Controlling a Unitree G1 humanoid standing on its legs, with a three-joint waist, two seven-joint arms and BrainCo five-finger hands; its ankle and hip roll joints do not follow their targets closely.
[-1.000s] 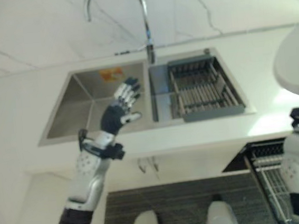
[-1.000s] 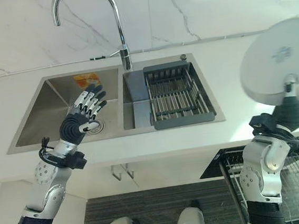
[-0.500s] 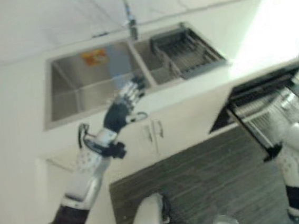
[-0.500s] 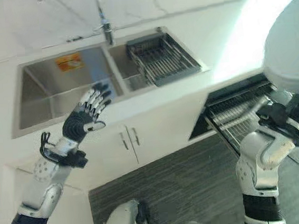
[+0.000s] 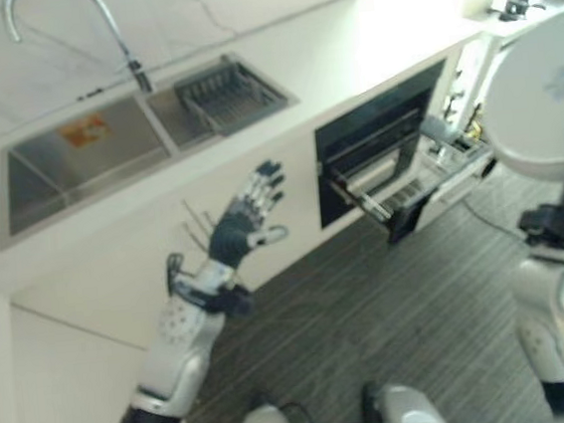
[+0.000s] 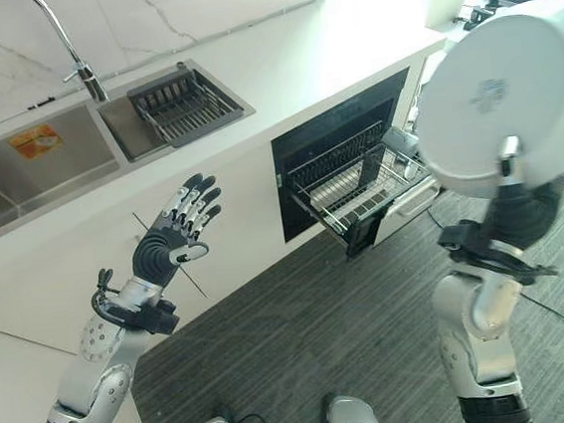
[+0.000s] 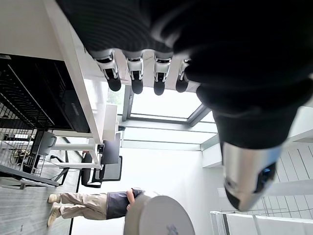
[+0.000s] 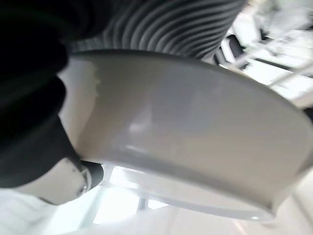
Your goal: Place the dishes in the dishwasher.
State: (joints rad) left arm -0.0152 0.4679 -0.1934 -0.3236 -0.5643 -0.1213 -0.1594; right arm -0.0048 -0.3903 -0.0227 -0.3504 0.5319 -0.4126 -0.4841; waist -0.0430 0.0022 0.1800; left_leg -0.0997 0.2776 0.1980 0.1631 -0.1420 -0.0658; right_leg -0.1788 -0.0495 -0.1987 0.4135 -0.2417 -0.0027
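Right hand point(image 6: 525, 210) clamped on the white plate point(image 6: 495, 91), held upright and high, right of the dishwasher point(image 6: 354, 180), left hand point(image 6: 170, 244) spread and empty well to its left; best lower it edge-first into the pulled-out rack point(image 6: 365, 191).

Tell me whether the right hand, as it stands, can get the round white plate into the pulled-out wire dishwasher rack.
Probably yes. The right hand holds the round white plate up, the pulled-out wire dishwasher rack stands open, and nothing lies between them.
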